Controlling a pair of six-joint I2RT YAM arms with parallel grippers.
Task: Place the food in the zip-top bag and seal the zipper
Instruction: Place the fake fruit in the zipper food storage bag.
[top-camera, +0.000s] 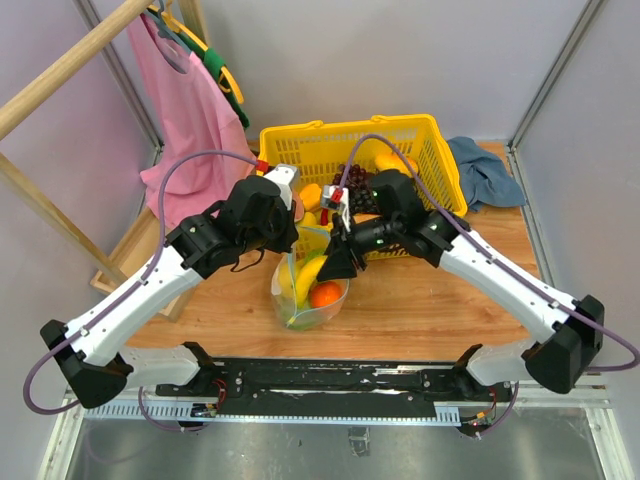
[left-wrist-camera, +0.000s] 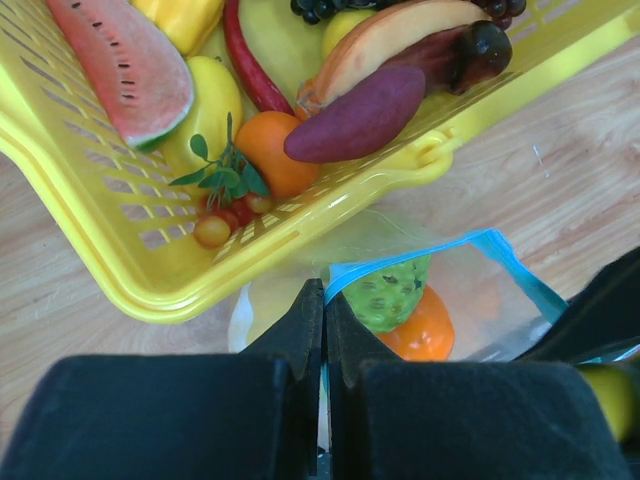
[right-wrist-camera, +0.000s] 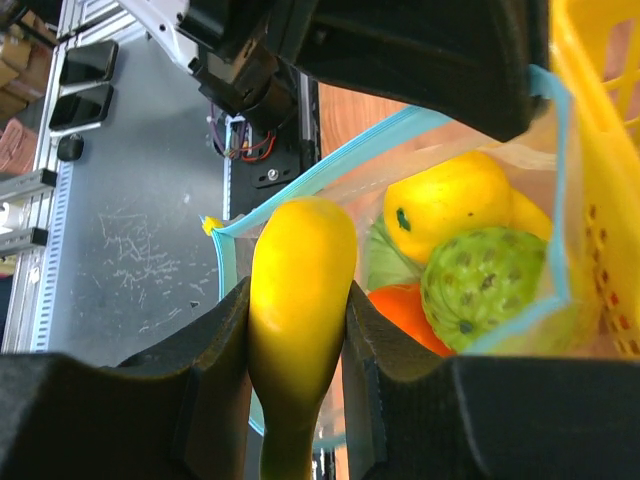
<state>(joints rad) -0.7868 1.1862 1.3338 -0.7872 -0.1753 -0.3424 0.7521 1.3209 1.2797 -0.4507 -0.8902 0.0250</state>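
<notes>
The clear zip-top bag (top-camera: 300, 305) stands on the table in front of the basket, mouth up. My left gripper (left-wrist-camera: 325, 292) is shut on its light-blue zipper (left-wrist-camera: 510, 255) at the rim, holding the mouth open. Inside lie a bumpy green fruit (right-wrist-camera: 485, 280), a round yellow one (right-wrist-camera: 450, 205) and an orange one (right-wrist-camera: 405, 315). My right gripper (right-wrist-camera: 298, 290) is shut on a long yellow fruit (right-wrist-camera: 300, 260), which hangs in the bag's mouth, just inside the zipper (right-wrist-camera: 340, 170). From above, that fruit (top-camera: 310, 275) and the orange one (top-camera: 325, 294) show through the bag.
The yellow lattice basket (top-camera: 440, 165) stands right behind the bag, touching it. It holds a watermelon slice (left-wrist-camera: 120, 65), a purple sweet potato (left-wrist-camera: 360, 115), grapes and other toy food. A blue cloth (top-camera: 485, 170) lies back right. Pink clothing (top-camera: 185, 110) hangs on a wooden rack back left.
</notes>
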